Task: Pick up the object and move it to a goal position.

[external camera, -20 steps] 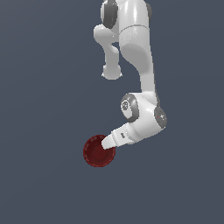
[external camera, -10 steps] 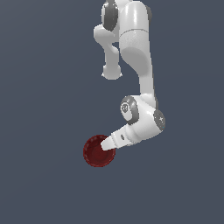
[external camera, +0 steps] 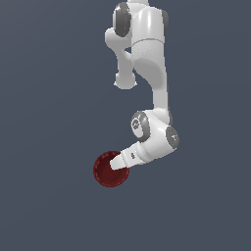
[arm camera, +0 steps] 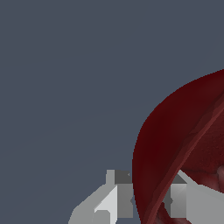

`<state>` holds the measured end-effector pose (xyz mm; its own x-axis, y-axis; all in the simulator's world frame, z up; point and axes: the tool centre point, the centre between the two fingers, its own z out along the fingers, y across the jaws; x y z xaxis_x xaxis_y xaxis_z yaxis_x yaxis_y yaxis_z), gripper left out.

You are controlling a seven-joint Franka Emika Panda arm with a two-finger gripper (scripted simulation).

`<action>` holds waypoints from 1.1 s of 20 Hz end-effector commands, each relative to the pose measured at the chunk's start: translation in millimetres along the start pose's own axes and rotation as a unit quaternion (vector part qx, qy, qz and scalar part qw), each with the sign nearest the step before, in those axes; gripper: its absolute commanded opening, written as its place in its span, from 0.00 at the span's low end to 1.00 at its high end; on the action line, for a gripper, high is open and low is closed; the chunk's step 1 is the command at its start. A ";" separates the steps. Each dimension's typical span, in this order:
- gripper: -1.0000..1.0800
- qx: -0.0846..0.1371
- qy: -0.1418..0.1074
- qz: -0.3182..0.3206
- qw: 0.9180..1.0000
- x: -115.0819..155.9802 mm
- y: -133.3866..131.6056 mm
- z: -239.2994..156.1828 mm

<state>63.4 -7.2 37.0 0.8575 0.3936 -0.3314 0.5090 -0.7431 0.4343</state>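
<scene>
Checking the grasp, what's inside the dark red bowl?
One finger reaches inside the dark red bowl, the other sits outside its rim. The bowl's floor is mostly in view.

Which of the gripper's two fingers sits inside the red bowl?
In the wrist view, the darker finger lies inside the dark red bowl; the other finger stays outside its rim.

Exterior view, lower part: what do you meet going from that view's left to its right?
Dark red bowl → gripper reaching over the bowl's right part → white wrist link → grey-capped joint.
</scene>
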 end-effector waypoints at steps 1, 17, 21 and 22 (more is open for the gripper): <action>0.00 0.000 0.000 -0.001 1.000 0.3 -1.4 0.5; 0.00 0.000 0.000 0.000 1.000 -16.0 38.2 -23.3; 0.00 0.000 0.000 0.000 1.000 -30.7 74.2 -45.6; 0.00 0.001 0.000 0.000 1.000 -34.3 83.6 -51.0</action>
<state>76.8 -46.5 110.3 0.8560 0.3943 -0.3343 0.5110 -0.7431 0.4320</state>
